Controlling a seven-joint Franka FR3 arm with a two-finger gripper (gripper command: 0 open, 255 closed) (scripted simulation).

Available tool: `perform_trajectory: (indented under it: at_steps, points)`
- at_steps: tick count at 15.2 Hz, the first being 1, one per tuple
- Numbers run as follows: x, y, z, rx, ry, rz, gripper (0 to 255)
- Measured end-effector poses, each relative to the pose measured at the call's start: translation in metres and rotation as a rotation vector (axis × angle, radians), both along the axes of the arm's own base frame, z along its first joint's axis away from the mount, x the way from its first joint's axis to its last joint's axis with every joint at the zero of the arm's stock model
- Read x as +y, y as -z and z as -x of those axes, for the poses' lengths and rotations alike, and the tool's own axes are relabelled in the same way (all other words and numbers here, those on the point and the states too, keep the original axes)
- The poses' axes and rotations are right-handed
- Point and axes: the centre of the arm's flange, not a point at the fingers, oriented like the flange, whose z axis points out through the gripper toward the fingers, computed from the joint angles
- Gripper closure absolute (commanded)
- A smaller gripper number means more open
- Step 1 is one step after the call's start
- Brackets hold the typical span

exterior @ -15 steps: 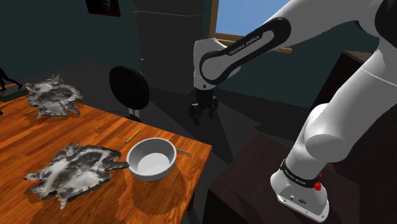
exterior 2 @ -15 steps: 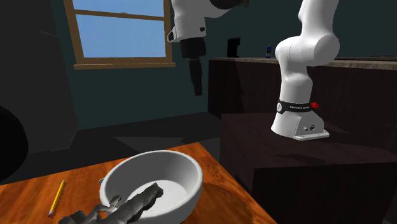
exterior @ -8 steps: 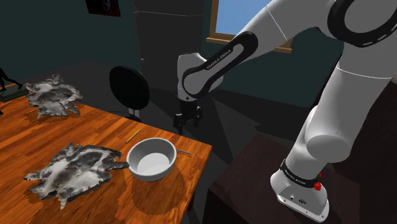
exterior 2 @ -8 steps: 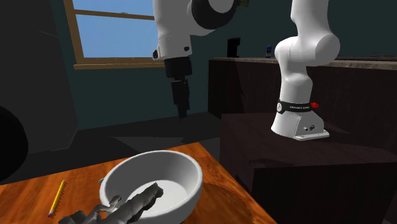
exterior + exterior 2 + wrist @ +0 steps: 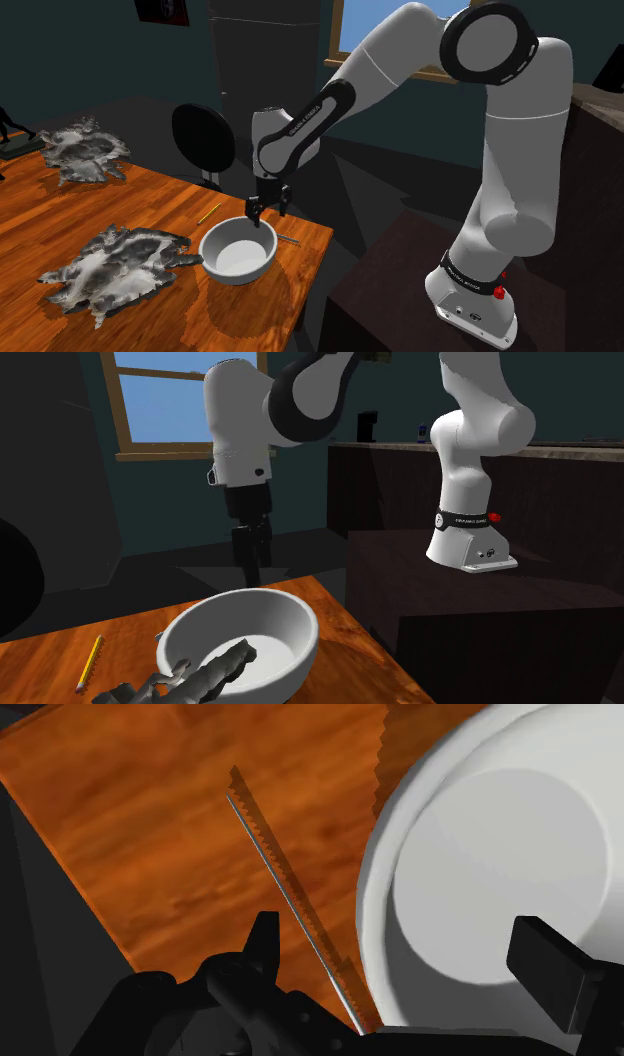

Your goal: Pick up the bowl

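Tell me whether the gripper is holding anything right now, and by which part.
Nothing is held. The gripper hangs open just above the white bowl's rim, one finger outside it and one over the inside, neither clasping it.

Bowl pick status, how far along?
Done: the black gripper is at the white round bowl on the wooden table, fingers open astride its rim. In hand: lining up the grasp. Left: close on the rim and lift; the bowl sits unheld.
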Motion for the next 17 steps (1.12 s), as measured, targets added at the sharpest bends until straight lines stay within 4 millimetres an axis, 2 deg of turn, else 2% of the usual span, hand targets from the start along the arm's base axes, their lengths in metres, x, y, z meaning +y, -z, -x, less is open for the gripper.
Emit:
perform_trajectory:
  at_steps: [8,9,17]
  points:
    - [0.005,0.04,-0.004,-0.001,0.001,-0.003,0]
    - [0.004,0.041,-0.004,-0.001,0.001,-0.003,255]
    - [0.004,0.042,-0.004,-0.001,0.001,-0.003,255]
